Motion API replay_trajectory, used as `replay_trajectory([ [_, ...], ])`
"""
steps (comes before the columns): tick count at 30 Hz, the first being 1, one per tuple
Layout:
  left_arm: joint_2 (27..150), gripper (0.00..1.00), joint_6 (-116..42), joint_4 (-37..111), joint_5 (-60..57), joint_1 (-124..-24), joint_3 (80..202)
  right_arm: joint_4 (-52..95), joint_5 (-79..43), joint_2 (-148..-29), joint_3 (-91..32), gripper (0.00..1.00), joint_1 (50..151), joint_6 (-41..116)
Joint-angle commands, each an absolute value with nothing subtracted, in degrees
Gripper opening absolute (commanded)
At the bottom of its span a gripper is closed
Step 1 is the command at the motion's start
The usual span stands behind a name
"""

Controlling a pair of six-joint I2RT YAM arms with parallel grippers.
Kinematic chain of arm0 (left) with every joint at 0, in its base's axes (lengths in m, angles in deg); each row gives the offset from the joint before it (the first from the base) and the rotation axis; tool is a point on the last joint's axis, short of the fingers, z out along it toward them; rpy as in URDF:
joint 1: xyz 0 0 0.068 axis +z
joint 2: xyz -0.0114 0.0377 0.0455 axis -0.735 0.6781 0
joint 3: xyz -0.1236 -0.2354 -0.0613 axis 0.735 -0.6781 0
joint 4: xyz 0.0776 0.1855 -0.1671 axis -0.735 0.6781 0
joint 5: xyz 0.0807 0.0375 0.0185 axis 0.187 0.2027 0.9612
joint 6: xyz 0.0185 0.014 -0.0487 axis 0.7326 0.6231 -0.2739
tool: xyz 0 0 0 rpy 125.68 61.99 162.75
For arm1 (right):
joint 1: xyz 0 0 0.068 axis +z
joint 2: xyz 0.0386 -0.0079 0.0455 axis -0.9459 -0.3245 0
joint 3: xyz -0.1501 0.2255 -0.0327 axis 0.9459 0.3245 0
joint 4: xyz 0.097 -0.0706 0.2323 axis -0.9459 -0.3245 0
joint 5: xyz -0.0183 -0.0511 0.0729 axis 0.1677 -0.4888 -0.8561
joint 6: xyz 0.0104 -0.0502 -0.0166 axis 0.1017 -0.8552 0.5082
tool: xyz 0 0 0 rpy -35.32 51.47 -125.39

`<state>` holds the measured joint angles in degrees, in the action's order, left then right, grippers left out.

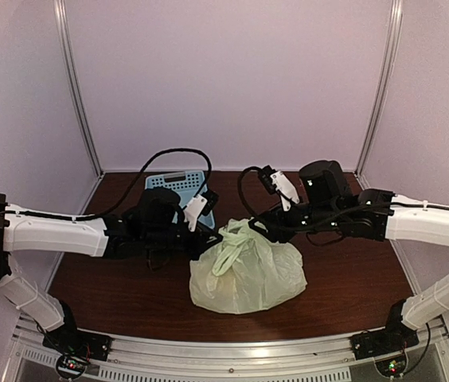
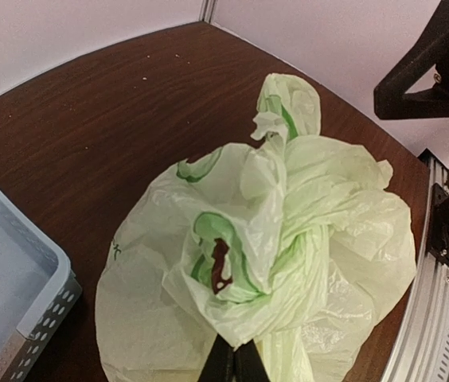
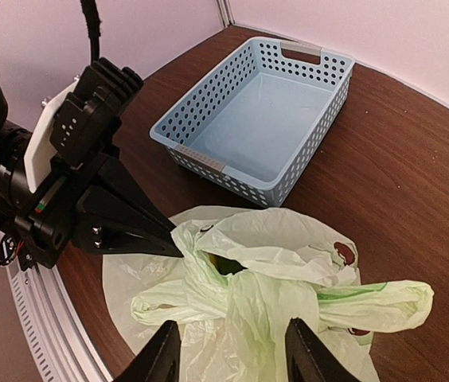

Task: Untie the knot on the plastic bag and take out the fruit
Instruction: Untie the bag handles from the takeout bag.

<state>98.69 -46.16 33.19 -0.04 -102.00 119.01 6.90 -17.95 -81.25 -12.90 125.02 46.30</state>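
The pale yellow-green plastic bag [image 1: 244, 274] sits in the middle of the table, still closed by the knot [image 3: 232, 290] of its twisted handles. One loop handle [image 2: 288, 103] sticks up, and another handle [image 3: 384, 306] lies out to the side. My left gripper [image 2: 235, 354] is shut on a fold of the plastic bag right beside the knot [image 2: 304, 255]. My right gripper [image 3: 234, 354] hangs open just above the knot, a finger on each side and neither touching it. The fruit is hidden inside, apart from a dark greenish glimpse through a gap [image 3: 228, 264].
A light blue perforated basket [image 1: 175, 185] stands at the back left behind the left arm, with nothing in it [image 3: 264, 119]. Its corner [image 2: 41, 294] lies close to the bag's left side. The aluminium rail [image 2: 431, 318] runs along the near table edge.
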Motion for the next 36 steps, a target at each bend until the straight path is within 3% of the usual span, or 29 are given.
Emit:
replay_trajectory([
  [1, 97.41, 0.00, -45.14, 30.58, -1.09, -101.62, 118.29, 1.96, -19.57, -84.88, -17.03, 0.47, 123.83, 42.28],
  [15, 97.49, 0.00, -45.38, 30.33, -1.38, -101.62, 118.02, -1.10, -24.40, -92.19, -21.49, 0.54, 121.87, 38.47],
  [27, 97.40, 0.00, -45.49, 30.55, -0.92, -101.58, 118.06, 0.69, -27.89, -92.37, -19.05, 0.48, 121.87, 39.67],
  [31, 97.23, 0.00, -45.58, 30.57, -0.78, -101.60, 117.97, 0.82, -26.40, -92.55, -18.44, 0.47, 121.95, 39.94],
  [36, 97.05, 0.00, -45.67, 30.75, -0.73, -101.60, 117.91, -0.46, -19.45, -92.82, -17.96, 0.54, 121.95, 40.06],
])
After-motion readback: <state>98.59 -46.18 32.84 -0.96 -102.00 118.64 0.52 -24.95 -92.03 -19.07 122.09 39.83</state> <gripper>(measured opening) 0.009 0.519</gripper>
